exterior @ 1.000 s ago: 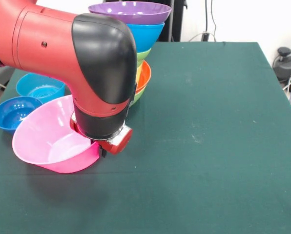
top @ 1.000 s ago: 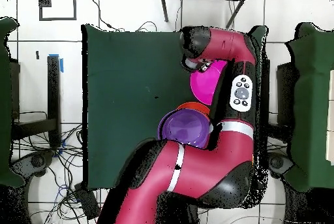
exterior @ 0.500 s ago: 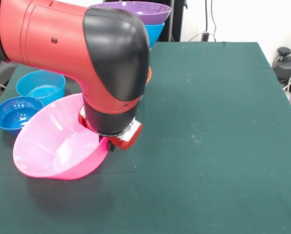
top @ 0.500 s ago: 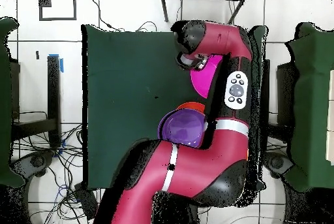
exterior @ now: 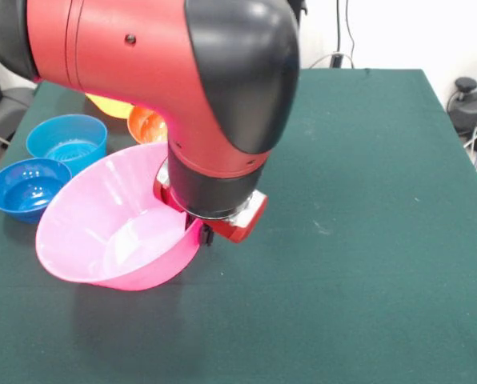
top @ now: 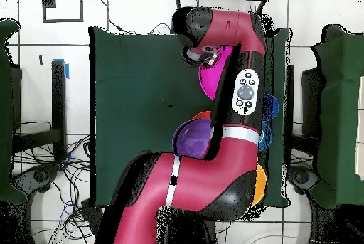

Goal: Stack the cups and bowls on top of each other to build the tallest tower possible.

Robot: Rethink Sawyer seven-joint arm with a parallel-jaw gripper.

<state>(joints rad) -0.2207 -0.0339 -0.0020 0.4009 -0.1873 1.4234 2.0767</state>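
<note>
Gripper (exterior: 204, 234): clamped on the right rim of the pink bowl (exterior: 102, 232), which hangs tilted, mouth towards the two blue bowls.
Light-blue bowl (exterior: 66, 140): behind the pink bowl.
Dark-blue bowl (exterior: 22, 186): just beside the pink bowl.
Tower: purple bowl (top: 193, 139) on top, beside the pink bowl (top: 212, 77), mostly under the arm.
Orange bowl (exterior: 146, 124): behind the pink bowl.

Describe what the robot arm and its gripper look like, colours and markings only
The arm is glossy red with rounded black joint caps and a black cylindrical wrist. A small dark screw dot sits on the red shell. The overhead view shows a pale oval panel with dark buttons and white bands around the links. The gripper has a red block mount with a silver collar and small black tips. No loose cables show on the arm.
</note>
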